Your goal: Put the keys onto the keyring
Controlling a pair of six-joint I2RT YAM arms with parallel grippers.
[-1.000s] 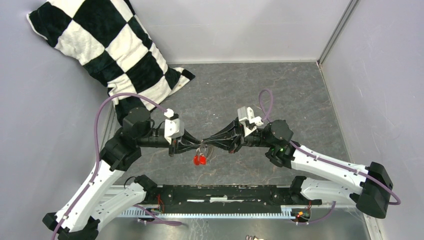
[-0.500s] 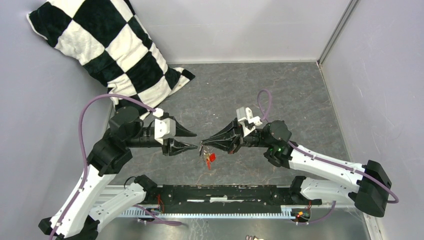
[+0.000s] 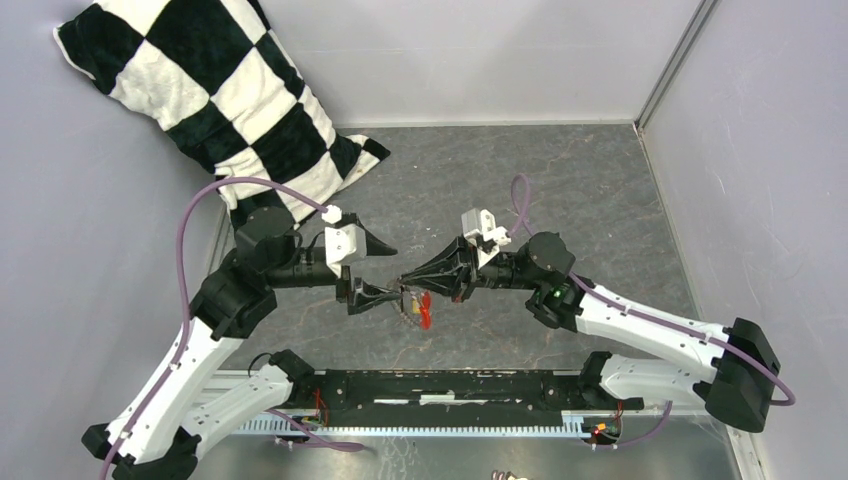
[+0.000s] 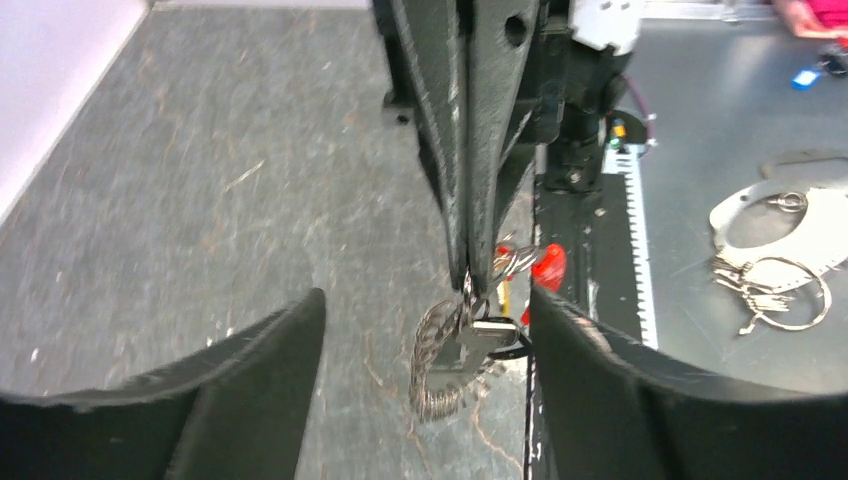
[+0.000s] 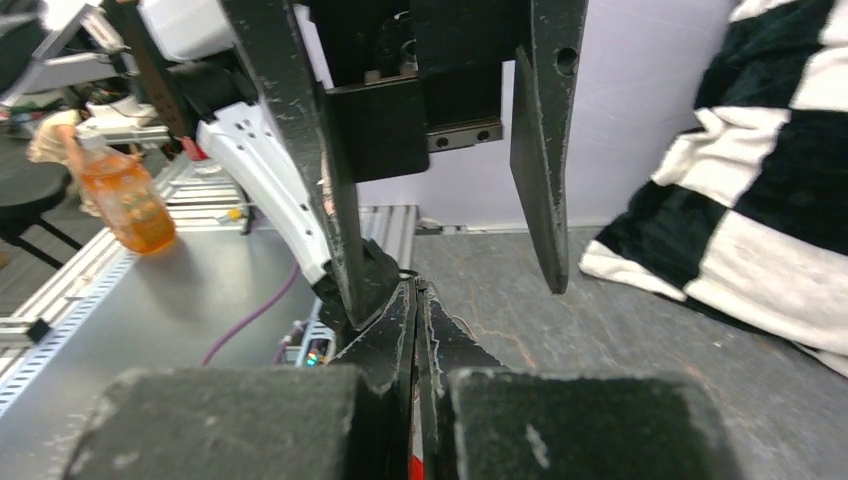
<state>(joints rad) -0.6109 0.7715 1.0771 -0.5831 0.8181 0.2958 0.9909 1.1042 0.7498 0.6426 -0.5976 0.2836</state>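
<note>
- While the right gripper (image 3: 406, 284) has its two fingers pressed flat together on the top of the keyring (image 4: 506, 264), the ring and whatever is on it dangle below that pinch. They hang over the grey table (image 3: 580, 180), toward its near middle.
- Hanging there I can make out a black-headed key (image 4: 484, 338) and a red bit (image 4: 548, 266) beside it. Whether that red is a key head or the ring's sleeve, I cannot tell.
- The left gripper (image 3: 396, 272) is spread wide and holds nothing. From its own wrist camera the bunch sits straight ahead, in the gap between its fingers and a little toward the right-hand one.
- The two hands point tip to tip, so the bunch's long axis runs downward, crosswise to the left hand's reach. From above, the near left finger (image 3: 385, 295) is just beside the bunch, perhaps touching it. The far one stands apart.
- To my eye the left hand is the free one and best placed to act. A short push forward and a close should catch the hanging key. The risk is the bunch swinging, or the pads nipping the right fingertips instead.
</note>
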